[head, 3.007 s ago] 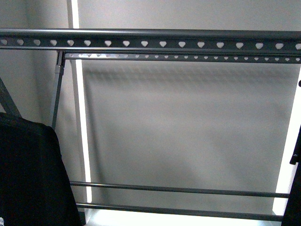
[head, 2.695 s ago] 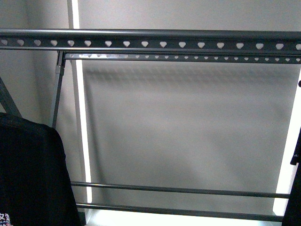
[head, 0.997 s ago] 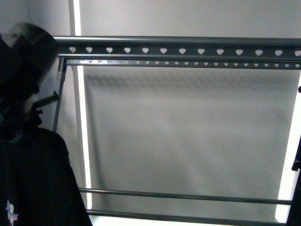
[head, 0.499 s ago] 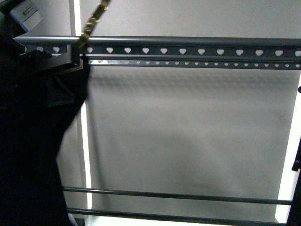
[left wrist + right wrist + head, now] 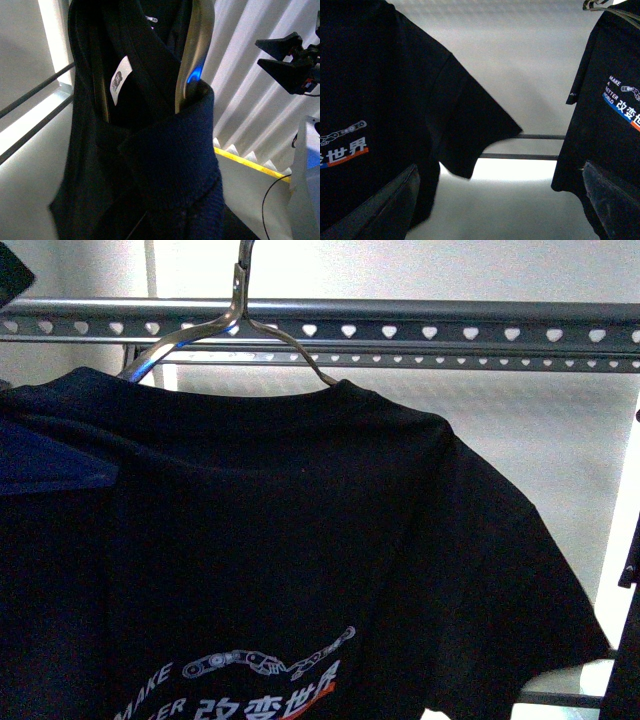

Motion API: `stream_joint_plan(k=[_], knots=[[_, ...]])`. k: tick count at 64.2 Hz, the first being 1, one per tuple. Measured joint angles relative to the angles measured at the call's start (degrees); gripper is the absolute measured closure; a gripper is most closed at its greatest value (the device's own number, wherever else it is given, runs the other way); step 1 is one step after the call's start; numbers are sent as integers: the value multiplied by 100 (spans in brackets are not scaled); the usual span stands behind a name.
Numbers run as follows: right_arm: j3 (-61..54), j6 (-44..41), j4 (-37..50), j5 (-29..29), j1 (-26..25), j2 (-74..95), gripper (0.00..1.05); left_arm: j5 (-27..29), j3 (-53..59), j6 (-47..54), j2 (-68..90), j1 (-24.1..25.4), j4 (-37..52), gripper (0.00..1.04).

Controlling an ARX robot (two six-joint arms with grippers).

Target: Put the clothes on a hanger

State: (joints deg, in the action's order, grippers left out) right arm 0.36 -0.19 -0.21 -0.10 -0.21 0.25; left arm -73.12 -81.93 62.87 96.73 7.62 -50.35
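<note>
The clothes [image 5: 300, 570], a black T-shirt with white print and a chain graphic, fill the left and middle of the front view. They hang on a shiny wire frame [image 5: 235, 315] whose hook rises past the top rail of the hanger [image 5: 450, 322], the grey rack with heart-shaped holes. The hook's tip is out of view. My left gripper [image 5: 185, 200] is shut on the clothes near the collar, with its jaws buried in dark fabric; the white neck label [image 5: 118, 80] shows. My right gripper [image 5: 500, 210] is open and empty, below the shirt's sleeve [image 5: 470, 135].
A second black T-shirt [image 5: 610, 115] with the same print hangs at the right; its edge shows in the front view [image 5: 630, 540]. The rack's lower bars [image 5: 540, 136] run behind. A grey wall stands behind the rack.
The clothes have risen from the lower left up to the top rail and swung right. They now cover much of the front view, with the print showing.
</note>
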Motion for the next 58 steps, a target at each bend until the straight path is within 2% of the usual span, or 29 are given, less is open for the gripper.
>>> stream_joint_plan(k=[5, 12, 19, 22, 25, 35, 55, 58], knots=[[0, 0, 0, 0, 0, 0, 7, 74, -393, 103, 323, -68, 763, 100], [0, 0, 0, 0, 0, 0, 7, 111, -584, -380, 546, -232, 2664, 100], [0, 0, 0, 0, 0, 0, 7, 247, -920, -1537, 802, -487, 4664, 100], [0, 0, 0, 2, 0, 0, 7, 533, -1032, -2288, 898, -638, 5681, 100], [0, 0, 0, 0, 0, 0, 7, 662, -1058, -2874, 935, -737, 6308, 100], [0, 0, 0, 2, 0, 0, 7, 658, -1071, -3434, 942, -767, 6465, 100], [0, 0, 0, 0, 0, 0, 7, 671, -1071, -3565, 960, -739, 6465, 100], [70, 138, -109, -546, -166, 129, 7, 669, -1071, -3567, 960, -741, 6465, 100]])
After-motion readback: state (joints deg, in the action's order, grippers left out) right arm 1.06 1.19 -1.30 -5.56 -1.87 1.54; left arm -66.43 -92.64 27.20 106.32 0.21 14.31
